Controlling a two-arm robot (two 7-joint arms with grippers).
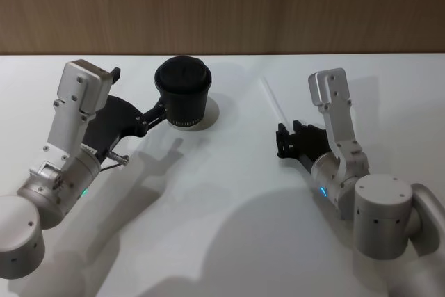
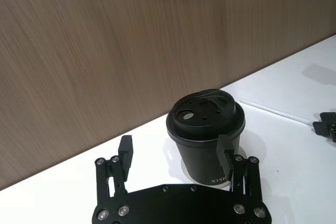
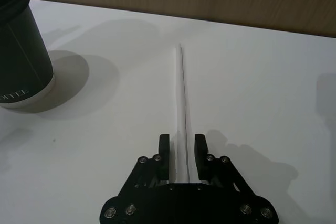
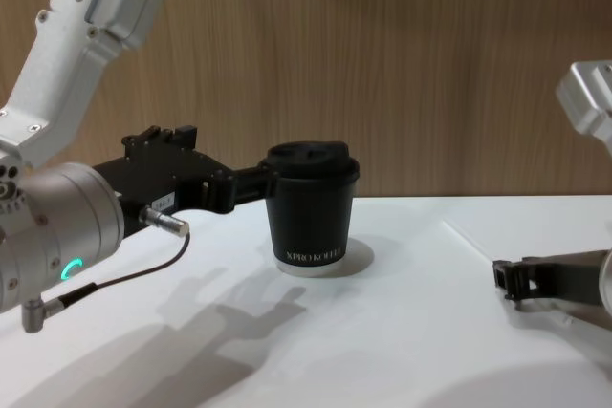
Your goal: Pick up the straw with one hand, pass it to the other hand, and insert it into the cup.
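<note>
Right of centre on the table [image 1: 222, 241], the straw [image 1: 273, 101] lies flat, thin, white and straight, its long axis running directly away from the right gripper [image 3: 182, 153]; those jaws stand slightly open astride its near end, gripping nothing; the left gripper [image 2: 175, 150], wide open, sits against the cup [image 1: 182, 95], farther off.

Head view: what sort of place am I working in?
Likely a lab or demo bench: white table, wood-panel wall, one coffee cup by the left gripper and a straw at the right gripper.
</note>
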